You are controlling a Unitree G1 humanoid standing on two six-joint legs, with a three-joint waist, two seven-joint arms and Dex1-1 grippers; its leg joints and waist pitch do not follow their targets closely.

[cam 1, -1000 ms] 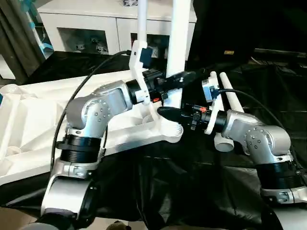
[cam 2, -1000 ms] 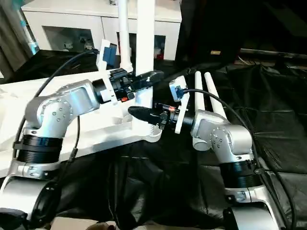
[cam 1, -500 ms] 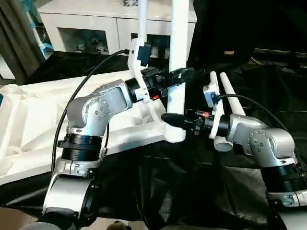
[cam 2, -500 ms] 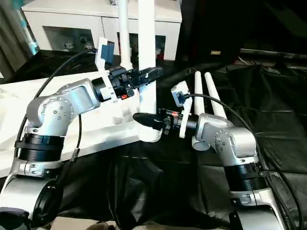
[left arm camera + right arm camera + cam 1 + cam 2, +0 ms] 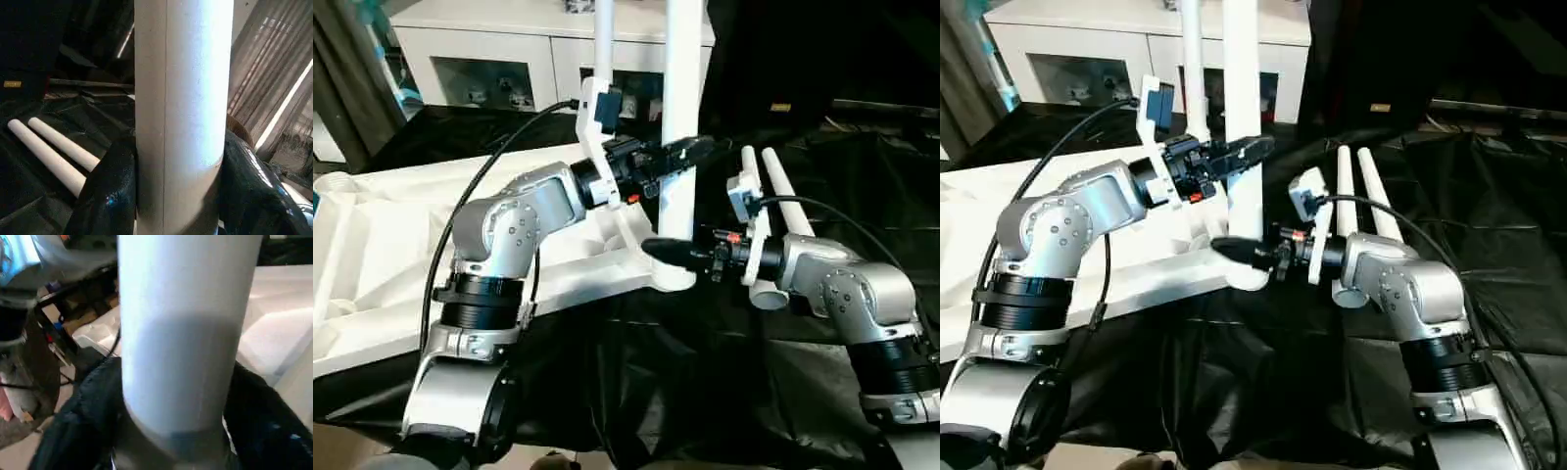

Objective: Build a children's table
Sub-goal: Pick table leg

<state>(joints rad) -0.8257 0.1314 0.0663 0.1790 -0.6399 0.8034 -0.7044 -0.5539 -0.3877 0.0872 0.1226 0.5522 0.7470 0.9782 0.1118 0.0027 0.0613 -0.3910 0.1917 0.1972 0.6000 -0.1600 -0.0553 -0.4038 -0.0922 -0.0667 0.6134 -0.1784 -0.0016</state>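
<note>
so two legs stand upright in the tabletop (image 5: 372,255), both the left gripper (image 5: 690,152) and the right gripper (image 5: 658,248) are clamped on the near leg (image 5: 680,117), and two spare legs (image 5: 773,196) lie unfitted.

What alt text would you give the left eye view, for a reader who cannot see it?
Both grippers clamp one upright table leg standing at the near corner of the upturned white tabletop: the left gripper higher up, the right gripper near its base. A second upright leg stands behind, and two spare legs lie on black sheeting.

Head views evenly bright, sharp — glare on white leg (image 5: 679,108); right wrist view blurred; daylight streaked through curtains (image 5: 274,93).
</note>
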